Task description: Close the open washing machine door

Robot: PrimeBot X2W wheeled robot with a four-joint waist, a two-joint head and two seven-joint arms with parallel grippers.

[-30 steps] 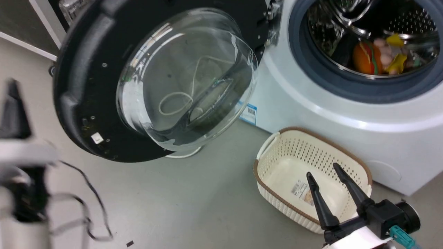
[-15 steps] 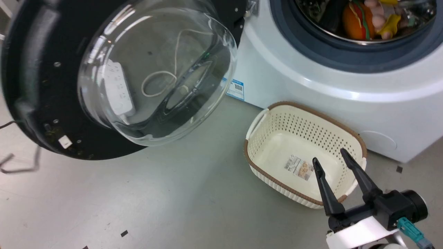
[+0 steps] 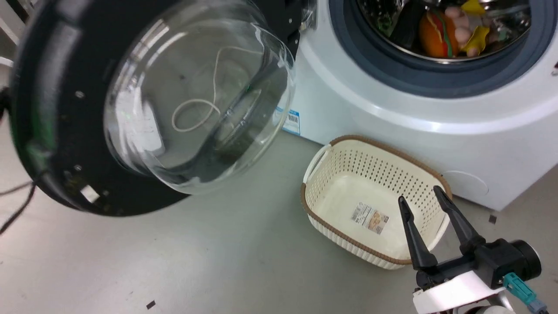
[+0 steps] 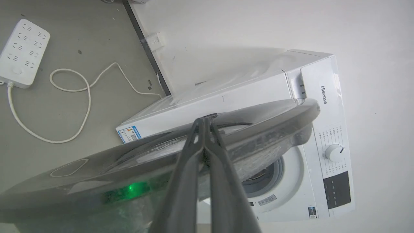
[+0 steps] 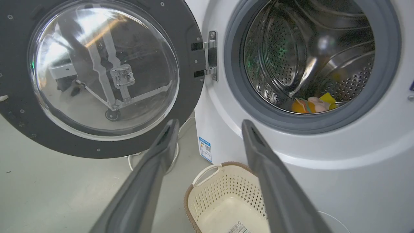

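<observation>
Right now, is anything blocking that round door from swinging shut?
Nothing visible does. The basket sits on the floor, seemingly below the sweep of the washing machine door, and the toys lie inside the drum.

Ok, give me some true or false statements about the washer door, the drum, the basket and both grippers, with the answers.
1. The washing machine door stands open. True.
2. The drum is empty. False: colourful items lie inside it.
3. The right gripper is open and holds nothing. True.
4. The basket is full of laundry. False: only a label shows inside it.
5. The left gripper is wide open. False: its fingers are shut together.
</observation>
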